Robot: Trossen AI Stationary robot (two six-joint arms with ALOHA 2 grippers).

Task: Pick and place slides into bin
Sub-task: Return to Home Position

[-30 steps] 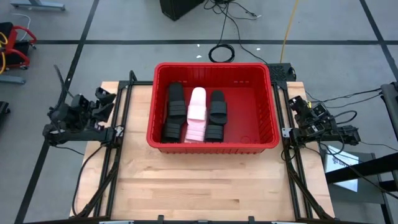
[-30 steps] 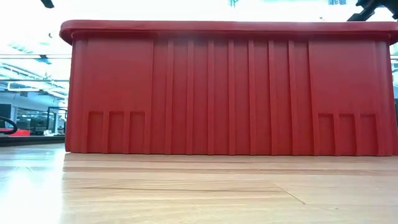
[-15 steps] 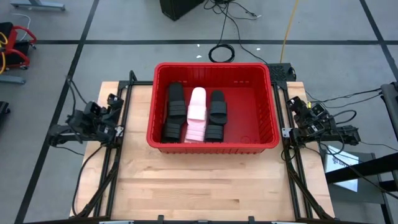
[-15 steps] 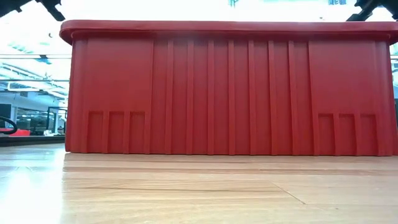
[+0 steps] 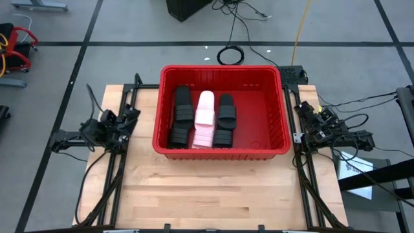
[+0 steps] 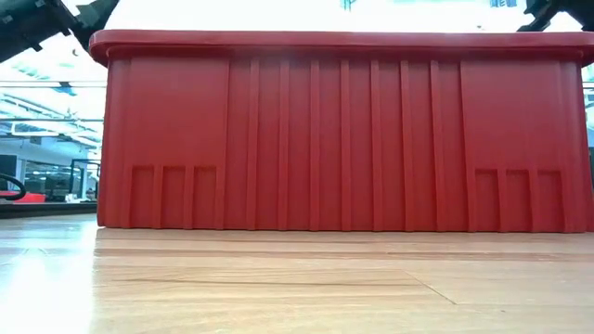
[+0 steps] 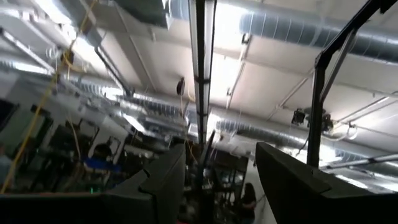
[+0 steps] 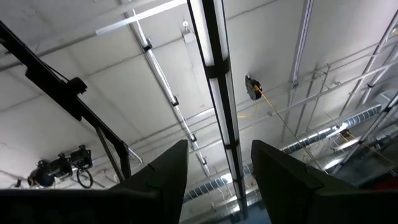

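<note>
The red bin stands on the far half of the wooden table and fills the low view. Several slides lie on its floor in three rows: black ones on the left, a white one and a pale pink one in the middle, black ones on the right. My left gripper is open and empty, raised at the table's left edge, left of the bin. My right gripper is open and empty at the table's right edge.
Bare wooden table lies between the bin and the near edge. Black frame rails run along both sides of the table. Both wrist views look up at the ceiling with pipes and light strips.
My left arm has swung from beyond the table's left edge toward the bin. It now stands over the left edge, and its dark links have come into the low view's upper left corner. The slides and the bin have kept still.
</note>
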